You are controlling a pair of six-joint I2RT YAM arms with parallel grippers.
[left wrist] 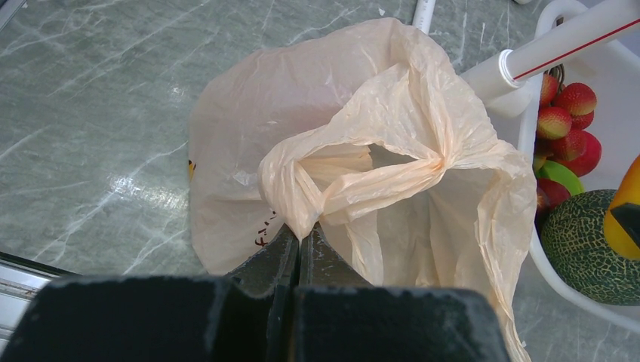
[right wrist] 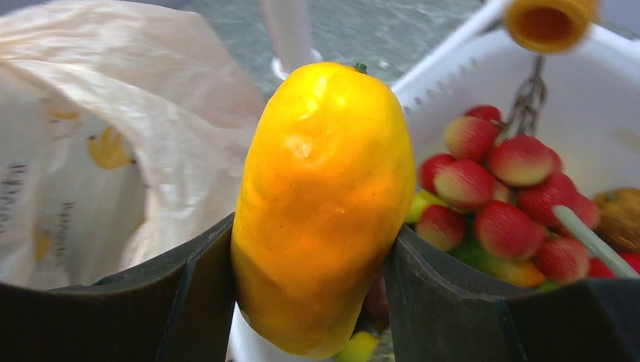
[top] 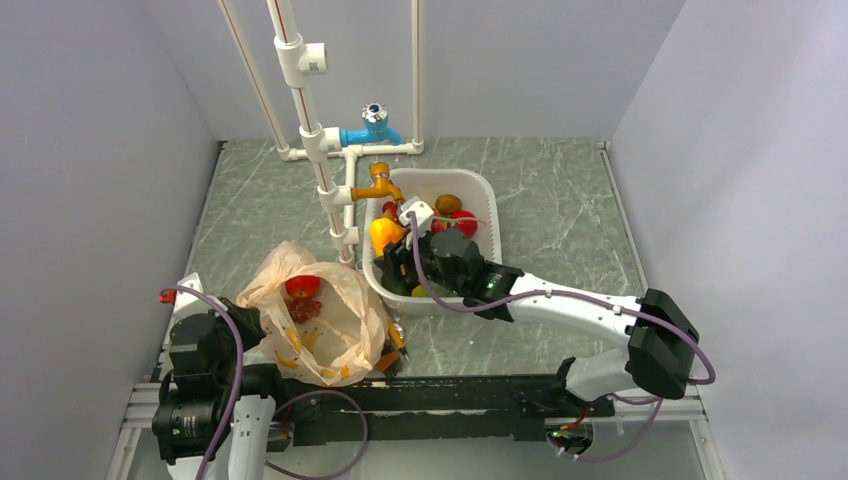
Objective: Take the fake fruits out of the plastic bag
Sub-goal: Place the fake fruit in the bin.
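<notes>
Yellow fruit (right wrist: 324, 204) clamped in R gripper (right wrist: 309, 237), hanging at basin (top: 480, 185) rim, just beside bag (left wrist: 249, 136). L gripper (left wrist: 300, 245) pinched shut on bag's edge. Red fruit (top: 302, 287) sits inside bag. Tip: carry fully over basin, go low, then open wide

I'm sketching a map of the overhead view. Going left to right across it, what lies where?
Left arm's black housing → thin translucent beige plastic bag → white plastic basin → right arm's black joint block. The yellow oval plastic fruit overlaps the basin's edge, so omitted.
</notes>
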